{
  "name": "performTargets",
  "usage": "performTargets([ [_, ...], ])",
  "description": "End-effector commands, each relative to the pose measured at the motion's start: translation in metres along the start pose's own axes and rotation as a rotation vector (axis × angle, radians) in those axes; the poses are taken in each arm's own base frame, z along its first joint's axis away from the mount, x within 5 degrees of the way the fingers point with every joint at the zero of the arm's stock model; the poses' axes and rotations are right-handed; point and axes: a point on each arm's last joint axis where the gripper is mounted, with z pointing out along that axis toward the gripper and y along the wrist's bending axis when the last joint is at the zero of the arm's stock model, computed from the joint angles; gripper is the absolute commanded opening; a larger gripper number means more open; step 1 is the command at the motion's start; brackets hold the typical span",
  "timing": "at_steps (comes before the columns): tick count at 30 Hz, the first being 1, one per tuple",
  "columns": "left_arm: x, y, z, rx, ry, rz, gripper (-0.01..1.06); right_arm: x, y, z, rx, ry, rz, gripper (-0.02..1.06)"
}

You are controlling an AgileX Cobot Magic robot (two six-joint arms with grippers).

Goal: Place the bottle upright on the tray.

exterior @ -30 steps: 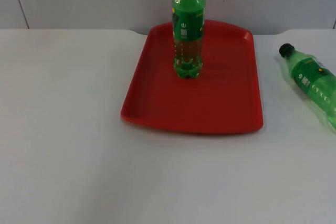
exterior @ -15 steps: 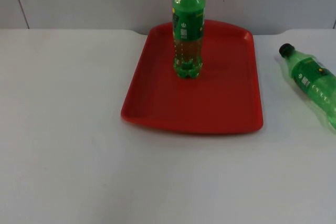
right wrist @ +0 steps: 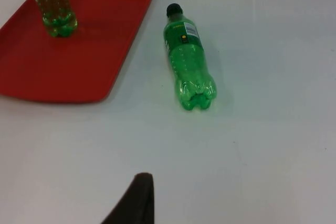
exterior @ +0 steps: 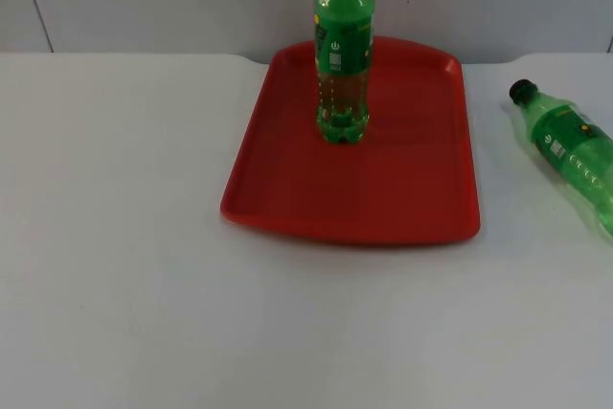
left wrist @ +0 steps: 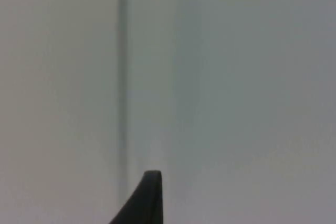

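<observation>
On the white tabletop (exterior: pixel 115 237) the red tray (exterior: pixel 383 189) already carries one green bottle (exterior: pixel 342 55) standing upright near its middle, so that part looks done. To the right of the tray, well apart from it, a second green bottle (exterior: pixel 570 152) with a black cap lies on its side on the tabletop; I judge this one is left to be picked up, stood up and set on the tray. Both bottles wear green labels with a white panel, but no writing can be read. A fingertip of the left tool (left wrist: pixel 144 198) faces the grey wall, while the right tool (right wrist: pixel 134 200) looks toward the lying bottle; I cannot tell how far either is open, and neither touches anything.
</observation>
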Motion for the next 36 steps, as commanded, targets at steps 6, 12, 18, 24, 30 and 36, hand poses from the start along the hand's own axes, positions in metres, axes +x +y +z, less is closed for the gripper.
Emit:
performTargets([
  [6, -0.033, 0.023, -0.038, -0.35, -0.088, 0.283, 0.98, 0.0, 0.0, 0.0, 0.001, -0.007, 0.002, 1.05],
  [12, -0.009, 0.04, -0.049, -0.515, 0.19, 0.235, 0.98, 0.0, 0.0, 0.0, 0.001, -0.007, 0.002, 1.05],
  [18, 0.013, 0.032, -0.051, -0.412, 0.415, 0.185, 0.98, 0.0, 0.0, 0.0, 0.001, -0.007, 0.002, 1.05],
  [24, 0.034, 0.029, -0.06, -0.37, 0.499, 0.112, 0.98, 0.0, 0.0, 0.0, 0.001, -0.007, 0.002, 1.05],
  [30, 0.06, 0.028, -0.088, -0.343, 0.551, 0.105, 0.98, 0.0, 0.0, 0.0, 0.001, -0.007, 0.002, 1.05],
  [36, 0.081, 0.025, -0.115, -0.316, 0.598, 0.071, 0.98, 0.0, 0.0, 0.0, 0.001, -0.007, 0.002, 1.05],
])
